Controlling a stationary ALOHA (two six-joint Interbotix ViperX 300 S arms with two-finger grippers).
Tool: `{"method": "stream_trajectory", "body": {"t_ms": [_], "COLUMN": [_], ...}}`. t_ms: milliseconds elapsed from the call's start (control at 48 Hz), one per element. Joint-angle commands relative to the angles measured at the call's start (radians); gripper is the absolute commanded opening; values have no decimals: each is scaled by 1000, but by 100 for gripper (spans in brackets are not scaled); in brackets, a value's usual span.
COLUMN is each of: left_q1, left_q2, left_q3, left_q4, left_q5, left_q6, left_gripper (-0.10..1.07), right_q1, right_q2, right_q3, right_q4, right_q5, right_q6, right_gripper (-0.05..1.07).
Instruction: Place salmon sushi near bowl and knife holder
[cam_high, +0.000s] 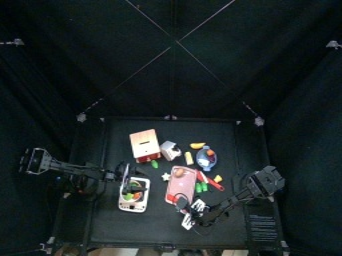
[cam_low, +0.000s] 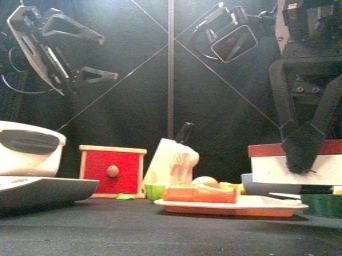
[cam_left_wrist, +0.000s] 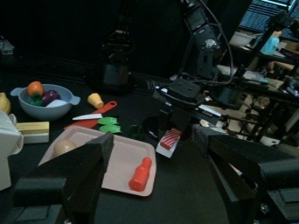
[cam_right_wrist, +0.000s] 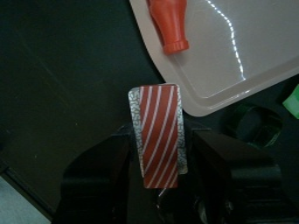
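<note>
Right now my right fingers (cam_right_wrist: 158, 156) are closed on the salmon sushi (cam_right_wrist: 158, 122). It is a little piece with red-orange and white stripes on top, and it sticks out past the finger tips. It sits just beside the edge of the pink board (cam_right_wrist: 251, 61), over the dark counter (cam_right_wrist: 59, 79). I cannot tell if it touches the counter. An orange bottle-shaped toy (cam_right_wrist: 172, 26) lies on the board close by.

From high above, the right arm comes in at the front right of the counter, near the board's front corner. The knife holder (cam_high: 143, 143) stands farther back on the left, and the bowl (cam_high: 205, 157) is farther back on the right. The sushi is apart from both of them.

My left fingers (cam_left_wrist: 156, 162) are wide open and hold nothing. They hang at the left side of the board, facing the right arm. Past them I can see the blue bowl full of toy fruit, and a red knife (cam_left_wrist: 93, 112) lying near it.
</note>
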Motion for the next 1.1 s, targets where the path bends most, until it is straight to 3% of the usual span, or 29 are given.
{"method": "stream_trajectory", "body": {"t_ms": [0,229,562,1083], "left_q1": [0,-2,-3,-3], "left_q2": [0,0,-2,-11], "left_q3": [-11,-11,-12,-9], "left_q4": [-2,-2,0,0], "left_q5": [-5,-5,-5,-5], "left_q6": [0,0,0,2], "left_gripper": [103,103,103,103], "right_q1": [-3,-51,-313,-580], "right_q2": [-46,-115,-212,-267], "right_q3": [-23,-6,0,46], "right_q4": [-3,-64,-54,-57], "right_q5": [2,61,127,117], "right_q6": [0,12,-2,-3], "right_gripper": [69,69,69,69]}}
